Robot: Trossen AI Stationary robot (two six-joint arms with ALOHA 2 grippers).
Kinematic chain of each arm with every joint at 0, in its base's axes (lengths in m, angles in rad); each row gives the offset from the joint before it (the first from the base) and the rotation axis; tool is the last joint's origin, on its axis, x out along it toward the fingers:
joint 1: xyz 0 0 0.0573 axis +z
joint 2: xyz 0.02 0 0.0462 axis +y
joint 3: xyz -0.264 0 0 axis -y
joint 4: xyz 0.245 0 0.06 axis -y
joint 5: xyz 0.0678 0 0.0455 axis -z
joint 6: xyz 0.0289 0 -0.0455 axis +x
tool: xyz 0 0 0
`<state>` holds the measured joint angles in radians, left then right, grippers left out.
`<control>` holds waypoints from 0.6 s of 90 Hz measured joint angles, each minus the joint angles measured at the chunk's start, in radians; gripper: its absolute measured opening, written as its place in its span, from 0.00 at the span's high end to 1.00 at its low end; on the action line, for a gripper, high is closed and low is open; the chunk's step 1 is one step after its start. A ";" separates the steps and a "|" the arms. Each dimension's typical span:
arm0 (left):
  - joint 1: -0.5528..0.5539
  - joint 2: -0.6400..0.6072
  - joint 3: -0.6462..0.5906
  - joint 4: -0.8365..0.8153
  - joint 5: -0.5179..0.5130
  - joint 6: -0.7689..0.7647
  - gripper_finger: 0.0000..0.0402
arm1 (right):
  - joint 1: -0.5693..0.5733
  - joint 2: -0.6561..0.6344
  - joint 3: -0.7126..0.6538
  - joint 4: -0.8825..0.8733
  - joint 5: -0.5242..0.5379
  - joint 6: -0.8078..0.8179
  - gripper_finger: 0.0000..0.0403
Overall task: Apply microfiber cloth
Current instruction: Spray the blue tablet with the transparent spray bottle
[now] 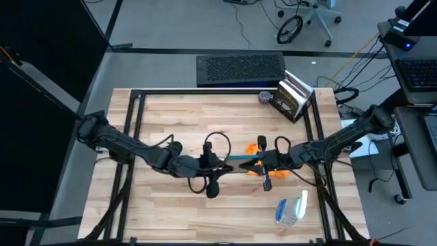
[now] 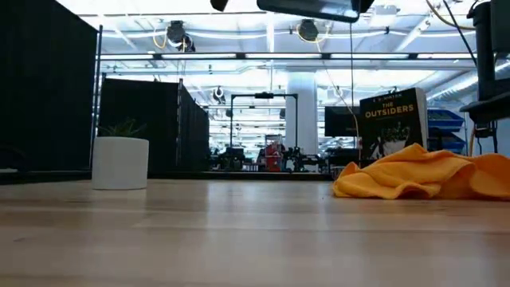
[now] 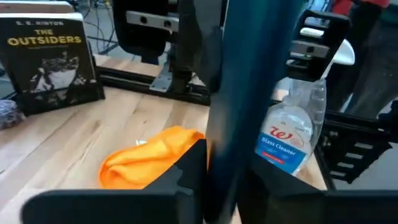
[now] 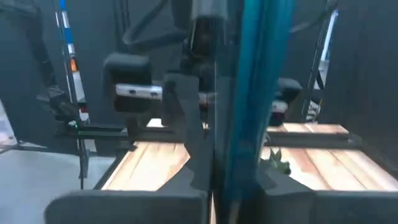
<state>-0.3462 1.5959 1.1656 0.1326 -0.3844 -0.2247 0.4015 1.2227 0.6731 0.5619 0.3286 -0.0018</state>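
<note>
The orange microfiber cloth (image 1: 261, 168) (image 2: 414, 175) (image 3: 149, 158) lies crumpled on the wooden table, right of the middle. Above it a dark tablet with a teal edge (image 1: 242, 158) hangs between my two grippers, standing on edge and clear of the table. My left gripper (image 1: 222, 162) (image 3: 217, 168) is shut on its left end. My right gripper (image 1: 265, 162) (image 4: 227, 174) is shut on its right end, directly over the cloth. Neither gripper touches the cloth. My left gripper pinches the tablet's left end (image 3: 214, 143) between its two fingers, coming level from the table's left. The tablet runs edge-on away from the fingers, lifted clear. My right gripper pinches the tablet's right end (image 4: 233, 155) between its two fingers, coming level from the table's right. The teal edge (image 4: 258, 74) runs straight ahead of the fingers, clear of the table.
A clear spray bottle with a blue label (image 1: 292, 208) (image 3: 289, 137) sits near the front right. A book (image 1: 293, 98) (image 2: 390, 127) stands at the far right. A white plant pot (image 2: 119, 162) shows at the left in the low view. Black frame rails (image 1: 130, 137) line the table's sides.
</note>
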 joint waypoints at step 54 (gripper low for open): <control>-0.005 0.008 -0.001 -0.304 -0.085 0.045 0.98 | -0.002 -0.060 0.003 -0.365 -0.021 0.031 0.63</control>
<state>-0.3515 1.6037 1.1645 -0.1716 -0.4692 -0.1797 0.3996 1.1623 0.6764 0.1970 0.3072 0.0293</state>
